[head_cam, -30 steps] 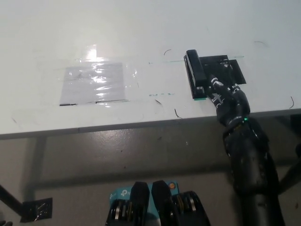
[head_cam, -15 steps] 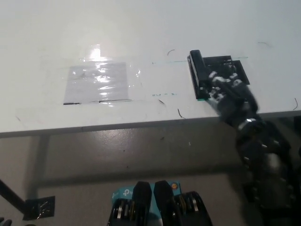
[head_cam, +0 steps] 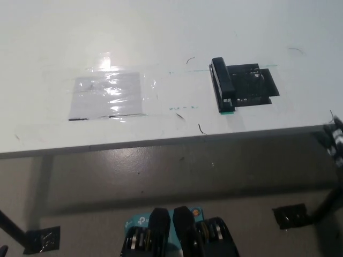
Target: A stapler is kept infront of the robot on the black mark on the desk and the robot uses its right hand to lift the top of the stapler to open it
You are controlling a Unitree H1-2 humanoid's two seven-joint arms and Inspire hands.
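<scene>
We list a long black stapler lying on the black mark on the white desk, well apart from the black right hand at the picture's right edge, finger state indiscernible.

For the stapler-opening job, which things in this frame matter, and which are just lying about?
Job:
stapler
black mark on the desk
right hand, only partly visible at the right edge, off the stapler

Lying about:
taped clear sheet
black floor patch
</scene>
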